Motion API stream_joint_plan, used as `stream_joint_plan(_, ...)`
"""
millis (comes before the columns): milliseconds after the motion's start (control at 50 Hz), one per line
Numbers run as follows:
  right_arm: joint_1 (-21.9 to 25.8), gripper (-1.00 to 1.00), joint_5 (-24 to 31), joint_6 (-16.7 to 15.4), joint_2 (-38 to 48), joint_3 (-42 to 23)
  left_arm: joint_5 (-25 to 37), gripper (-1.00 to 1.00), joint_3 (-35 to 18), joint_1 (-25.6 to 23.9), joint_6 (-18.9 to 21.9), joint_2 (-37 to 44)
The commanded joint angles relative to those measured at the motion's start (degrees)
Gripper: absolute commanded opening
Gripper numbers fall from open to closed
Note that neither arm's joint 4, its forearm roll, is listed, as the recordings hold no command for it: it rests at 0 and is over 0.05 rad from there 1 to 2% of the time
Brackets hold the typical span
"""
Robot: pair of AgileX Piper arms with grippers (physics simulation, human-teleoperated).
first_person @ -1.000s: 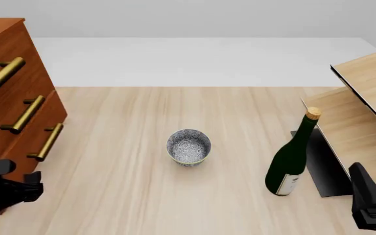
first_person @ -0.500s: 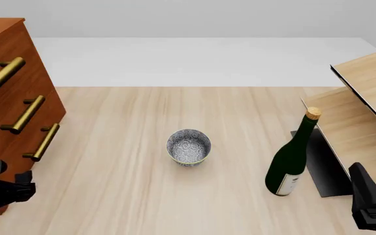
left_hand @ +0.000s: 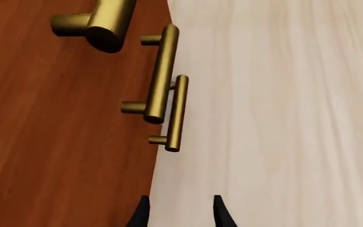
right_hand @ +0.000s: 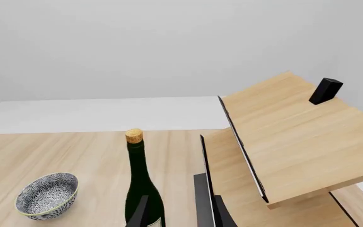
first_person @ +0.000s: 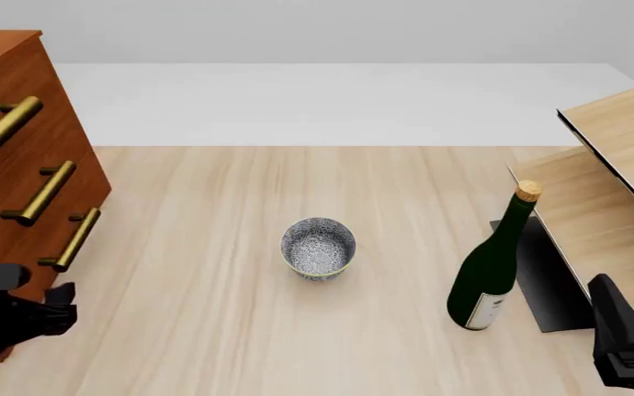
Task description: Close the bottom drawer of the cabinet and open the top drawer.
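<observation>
**Left arm low beside the chest, bottom drawer pushed in**

The table [first_person: 295,346] of pale wood fills the front view. At its left edge stands the cabinet [first_person: 9,107], tall and reddish-brown, its three brass handles stepping down the front. The top drawer [first_person: 3,128] sits flush with the face, and the bottom drawer [first_person: 75,239] also looks level with the middle one, not standing out. At the table's right edge is a light-wood shelf unit [first_person: 614,165] with slanting boards.

Just beside the shelf stands a dark green bottle [first_person: 494,264], upright, with a cork on top. Near the table's middle, well apart from everything else, sits a small patterned bowl [first_person: 319,247].

The left gripper [left_hand: 179,215] hangs low by the cabinet's near corner, below the bottom handle and apart from it; its fingertips [left_hand: 141,215] stand spread with bare table between them, grasping nothing. The right gripper [right_hand: 179,213] rests at the near right, by the shelf and bottle, its tips likewise parted and empty.
</observation>
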Motion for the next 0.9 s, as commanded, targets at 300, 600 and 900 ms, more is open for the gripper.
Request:
stream_joint_plan(300,0.1,1.0,-0.51,0.22,0.56,-0.01,2.68,1.0,-3.03,-18.87,-1.1,-1.45)
stream_joint_plan(600,0.07,1.0,-0.47,0.39,0.6,-0.01,-1.95,1.0,-2.96,-32.22,18.89,-8.19)
stream_joint_plan(900,-0.01,1.0,-0.56,0.31,0.6,-0.01,-7.96,1.0,-2.51,-33.42,31.56,-8.86)
